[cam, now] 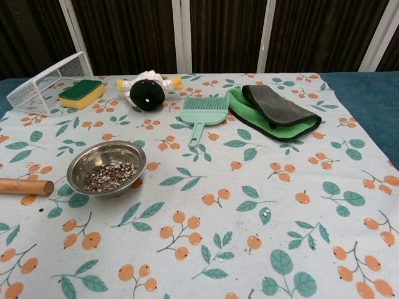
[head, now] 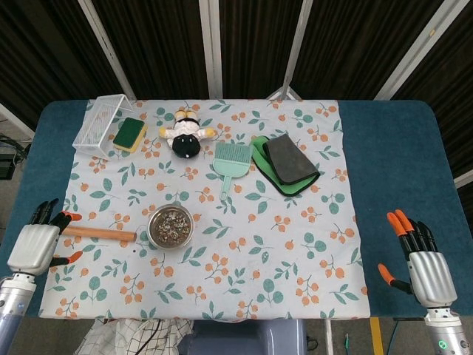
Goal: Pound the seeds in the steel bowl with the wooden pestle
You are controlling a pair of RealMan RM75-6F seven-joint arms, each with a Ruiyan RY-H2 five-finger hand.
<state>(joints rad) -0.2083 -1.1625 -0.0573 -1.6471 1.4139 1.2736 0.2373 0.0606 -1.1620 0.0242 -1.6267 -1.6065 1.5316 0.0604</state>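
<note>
Steel bowl (head: pixel 171 226): upright on the floral cloth (head: pixel 295 251), near-left part of the counter (head: pixel 392 163). Holds a shallow layer of mixed light and dark seeds (cam: pixel 110 175).

Wooden pestle (head: pixel 103 234): lying flat on the cloth, just left of the bowl, long axis running left to right; its right end sits close beside the bowl rim, with a small gap visible in the chest view.

Left robot hand (head: pixel 38 245): at the near-left edge of the counter, over the left end of the pestle. Fingers partly curled, thumb apart, orange tips showing to either side of the handle. Whether it actually touches the pestle cannot be told; it has no closed grip on it.

Right robot hand (head: pixel 423 268): near-right corner, over bare blue counter, well apart from all items. Fingers straight and apart, thumb out to the side, holding nothing.

Other items, far side of the cloth, left to right:
- white wire basket (head: pixel 100 122), tipped on its side;
- yellow-and-green sponge (head: pixel 130 134), just beside the basket;
- small black-and-white plush toy (head: pixel 187 135);
- mint-green hand brush (head: pixel 230 166), handle pointing near;
- two-sided dark grey and green cloth (head: pixel 287 164), folded over.
</note>
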